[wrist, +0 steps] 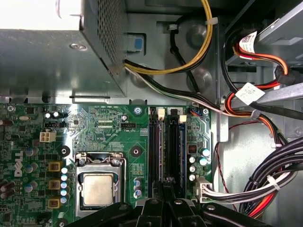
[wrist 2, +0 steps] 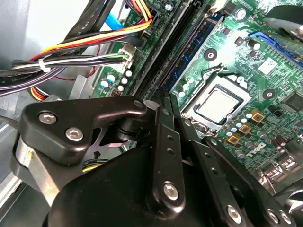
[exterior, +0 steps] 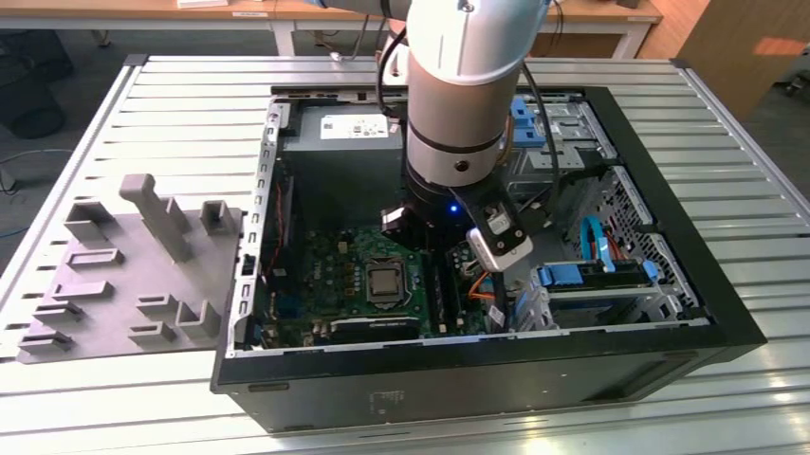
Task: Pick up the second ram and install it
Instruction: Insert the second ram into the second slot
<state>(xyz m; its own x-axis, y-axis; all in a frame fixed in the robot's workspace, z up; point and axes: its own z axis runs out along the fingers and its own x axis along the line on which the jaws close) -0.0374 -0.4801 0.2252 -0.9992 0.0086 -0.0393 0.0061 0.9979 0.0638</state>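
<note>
Black computer case (exterior: 708, 313) — green motherboard (wrist: 113, 123), end effector (wrist: 165, 189) inside.

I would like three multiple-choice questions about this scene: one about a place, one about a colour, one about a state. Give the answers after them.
1. Where does the grey tray lie, seen from the computer case?
A. On the exterior view's left
B. On the exterior view's right
C. Inside the case

2. What colour is the motherboard?
A. Red
B. Green
C. White

3. In what state is the computer case?
A. Shut on all sides
B. Standing upright with its panel on
C. Lying flat and open on top, with the arm reaching in

Answers:
1 A: the tray rests on the slatted table against the case's side at the exterior view's left.
2 B: the board is green in both wrist views.
3 C: the exterior view looks straight down into the open case, where the arm goes.
</note>
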